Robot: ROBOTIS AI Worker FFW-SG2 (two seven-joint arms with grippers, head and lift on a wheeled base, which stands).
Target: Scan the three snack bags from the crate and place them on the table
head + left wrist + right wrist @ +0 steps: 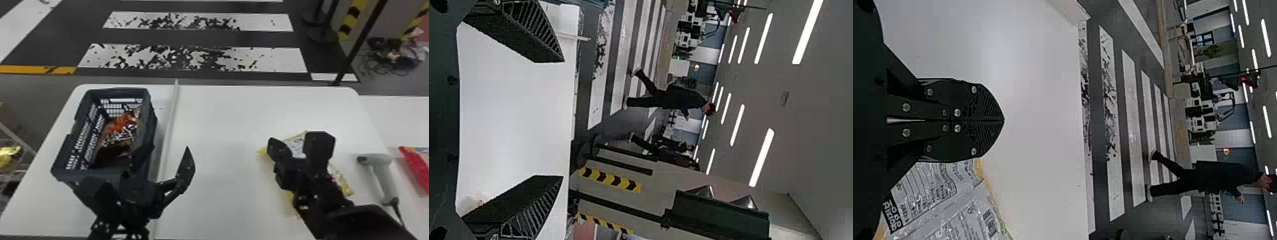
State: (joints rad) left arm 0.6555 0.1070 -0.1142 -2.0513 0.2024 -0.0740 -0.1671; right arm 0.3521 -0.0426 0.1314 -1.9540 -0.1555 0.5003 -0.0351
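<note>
"On the bench (223,127), as shown by the head view, how much has been done?"

"About two thirds of the carrying, it seems. A yellow bag (297,146) is laid out well apart from the crate (151,124), partly covered by the right arm (322,188). Farther right, past the scanner (381,161), a red bag (418,169) can be made out. If both are counted among the three, two have been brought out."

"And what is left?"

"One bag, at the least: an orange bag (119,127) is held inside the crate. By the look of it, it has to be lifted, scanned and set down. The left fingers (185,166) are poised beside the crate's near end, and the scanner is laid down, gripped by nothing, so no scan is being made."

"By the left wrist view, is anything carried?"

"Nothing. The left fingers are spread wide, and the white bench can be seen between them."

"And by the right wrist view?"

"The right fingers (980,105) are closed against each other with nothing pinched. Near them the yellow bag is seen with its printed side and barcode turned up. Whether it has been scanned cannot be told, so its share of the job cannot safely be called finished."
</note>
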